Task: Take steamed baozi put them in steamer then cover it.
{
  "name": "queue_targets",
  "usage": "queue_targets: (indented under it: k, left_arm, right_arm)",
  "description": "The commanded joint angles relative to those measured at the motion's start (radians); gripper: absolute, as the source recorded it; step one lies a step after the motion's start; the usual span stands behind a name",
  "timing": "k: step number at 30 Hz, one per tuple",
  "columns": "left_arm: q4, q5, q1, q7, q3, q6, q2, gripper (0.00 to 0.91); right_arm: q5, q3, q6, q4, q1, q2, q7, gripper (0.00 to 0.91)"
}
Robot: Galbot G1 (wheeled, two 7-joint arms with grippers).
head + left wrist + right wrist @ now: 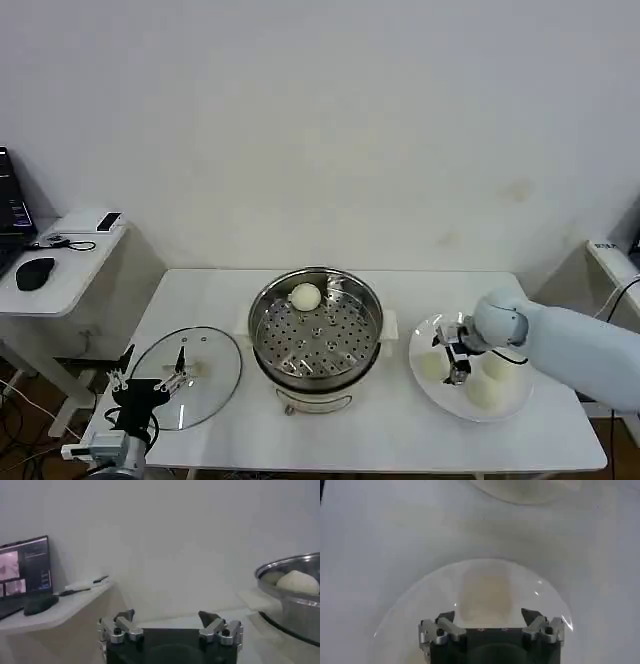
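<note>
**One bun in, three on the plate, lid still off**

Long white table (pixel 400 440), seen from the head camera. Clock directions taken on that view, pot at the centre.

- Round shiny stainless-steel steamer pot on a white base (pixel 316 340) sits mid-table, uncovered, perforated tray exposed. Its steel wall also shows at the edge of the left wrist view (pixel 292 587).
- Round clear glass lid with metal rim and white bar handle (pixel 190 375) lies flat on the table at about 9 o'clock from the pot, near but not touching it.
- Flat round white plate (pixel 515 408) at 3 o'clock, just beside the pot's side handle. Three small cream-white steamed buns on it: one (pixel 433 366) near the gripper, one (pixel 499 364) further right, one (pixel 484 393) toward the near rim.
- One smooth cream-white bun (pixel 305 296) already in the pot, on the tray at roughly 12 o'clock; left wrist view shows it above the rim (pixel 298 581).

Grippers:
- Right gripper (pixel 457 360) over the plate, at one of the buns. Right wrist view shows its fingers (pixel 445 617) spread apart with a cream-white bun between them, not yet held.
- Left gripper (pixel 150 388) parked over the lid's near-left edge; fingers (pixel 123 616) wide apart, empty.

Judgement: roughly a quarter of the loading done. Left: three buns to transfer, then the lid onto the pot.
</note>
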Motion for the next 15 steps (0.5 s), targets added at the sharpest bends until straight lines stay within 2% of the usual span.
queue_targets:
  k: [1, 3, 5, 15]
  left_arm:
    - [0.001, 0.010, 0.004, -0.001, 0.000, -0.002, -0.001, 0.907]
    - [0.001, 0.011, 0.003, -0.002, -0.001, -0.002, -0.001, 0.907]
    - [-0.001, 0.011, 0.003, -0.004, -0.002, -0.002, -0.002, 0.907]
    - [-0.011, 0.013, 0.006, -0.005, -0.002, -0.002, -0.007, 0.907]
  right_arm:
    - [0.002, 0.015, -0.014, -0.041, -0.029, 0.048, 0.005, 0.756]
    - [-0.002, 0.013, -0.014, -0.041, -0.025, 0.046, -0.004, 0.725]
    - [-0.003, 0.011, -0.012, -0.040, -0.022, 0.044, -0.007, 0.655]
    - [-0.003, 0.009, -0.006, -0.023, 0.018, 0.020, -0.040, 0.605]
